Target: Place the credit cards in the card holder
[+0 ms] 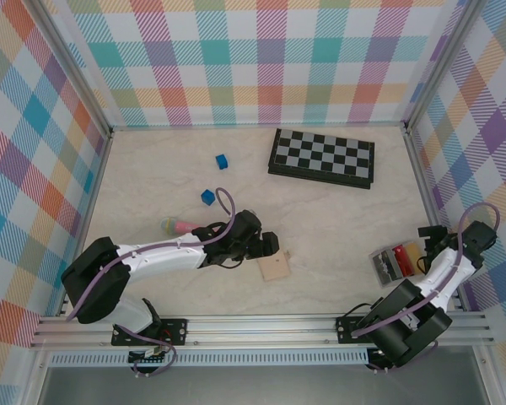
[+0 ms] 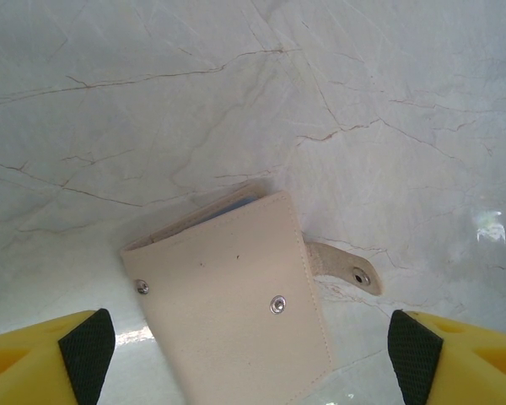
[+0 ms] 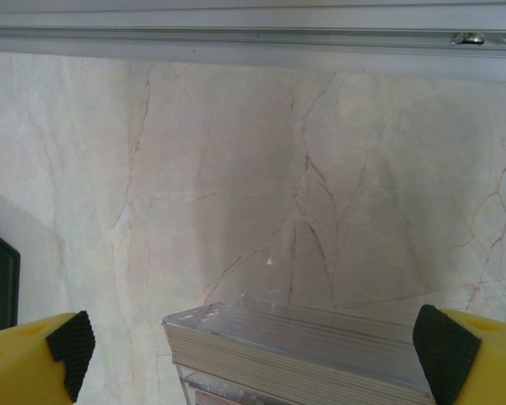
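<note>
Tan leather marks the card holder (image 1: 275,268) in the top external view, where it lies flat on the marble-pattern table (image 1: 337,228) near the front edge, just beside the left gripper (image 1: 270,245). The right gripper (image 1: 427,237) sits at the far right of the table next to a clear plastic case (image 1: 395,262) in which red, yellow and dark contents can be seen. A folded chessboard (image 1: 322,158) lies at the back, and two blue blocks (image 1: 207,197) lie left of centre. In the left wrist view, the left gripper (image 2: 253,354) stands wide open; its yellow fingers (image 2: 34,359) with black pads sit at the frame's lower corners, clear of the card holder (image 2: 228,287) between them. The holder is folded shut, face up, with its snap strap (image 2: 346,268) unfastened and lying flat to one side. In the right wrist view, the right gripper (image 3: 261,346) is likewise spread wide, with the clear plastic case (image 3: 320,325) low between its fingers and a stack of credit cards (image 3: 278,359) visible edge-on inside it. Contact between pads and case cannot be determined.
</note>
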Motion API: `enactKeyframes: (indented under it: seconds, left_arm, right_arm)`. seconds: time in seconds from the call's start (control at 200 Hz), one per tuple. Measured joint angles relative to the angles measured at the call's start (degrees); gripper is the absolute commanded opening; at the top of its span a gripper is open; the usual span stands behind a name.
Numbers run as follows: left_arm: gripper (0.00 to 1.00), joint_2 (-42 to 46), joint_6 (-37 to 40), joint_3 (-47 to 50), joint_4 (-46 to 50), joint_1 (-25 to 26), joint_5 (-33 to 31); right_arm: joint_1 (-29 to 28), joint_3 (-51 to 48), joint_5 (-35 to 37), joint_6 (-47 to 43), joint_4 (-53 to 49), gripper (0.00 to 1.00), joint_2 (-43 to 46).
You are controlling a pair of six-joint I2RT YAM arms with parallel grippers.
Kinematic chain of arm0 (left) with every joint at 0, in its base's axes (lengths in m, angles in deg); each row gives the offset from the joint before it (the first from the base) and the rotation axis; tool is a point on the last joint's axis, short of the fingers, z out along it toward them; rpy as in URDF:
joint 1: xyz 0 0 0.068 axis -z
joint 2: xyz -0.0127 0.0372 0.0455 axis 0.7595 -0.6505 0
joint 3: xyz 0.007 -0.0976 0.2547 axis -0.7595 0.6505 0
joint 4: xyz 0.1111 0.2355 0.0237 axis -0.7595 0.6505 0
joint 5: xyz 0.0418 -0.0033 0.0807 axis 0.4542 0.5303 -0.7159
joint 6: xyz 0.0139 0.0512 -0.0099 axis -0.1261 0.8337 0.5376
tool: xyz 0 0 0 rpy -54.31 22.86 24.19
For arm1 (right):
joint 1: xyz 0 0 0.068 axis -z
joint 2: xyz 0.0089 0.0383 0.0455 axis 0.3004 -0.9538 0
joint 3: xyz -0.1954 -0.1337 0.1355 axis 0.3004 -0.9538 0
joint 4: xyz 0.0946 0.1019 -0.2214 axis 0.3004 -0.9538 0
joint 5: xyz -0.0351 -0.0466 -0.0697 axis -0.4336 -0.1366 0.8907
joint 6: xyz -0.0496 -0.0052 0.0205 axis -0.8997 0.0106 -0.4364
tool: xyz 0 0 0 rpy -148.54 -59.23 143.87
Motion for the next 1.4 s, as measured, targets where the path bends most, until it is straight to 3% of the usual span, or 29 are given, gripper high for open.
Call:
enactKeyframes:
  seconds: [0.215, 0.555, 0.9, 1.055, 1.4]
  left_arm:
    - [0.87, 0.0, 0.9, -0.4, 0.3, 0.0, 0.0]
    - [0.87, 0.0, 1.1, -1.1, 0.4, 0.0, 0.6]
    - [0.87, 0.0, 1.1, -1.1, 0.4, 0.0, 0.7]
    - [0.87, 0.0, 1.1, -1.1, 0.4, 0.0, 1.0]
    - [0.87, -0.3, 1.0, -1.6, 0.4, 0.0, 1.0]
  right_arm:
    - [-0.6, -0.9, -1.4, 0.0, -0.6, 1.00, 2.5]
    - [-0.8, 1.3, 7.3, -0.5, -4.2, 1.00, 3.8]
    - [-2.6, -2.1, -0.5, 0.5, -1.6, 1.00, 1.3]
    - [-8.9, -3.3, -2.3, 3.7, -0.3, 1.00, 1.3]
    - [-33.8, -3.1, -0.9, 15.3, 2.6, 1.00, 1.3]
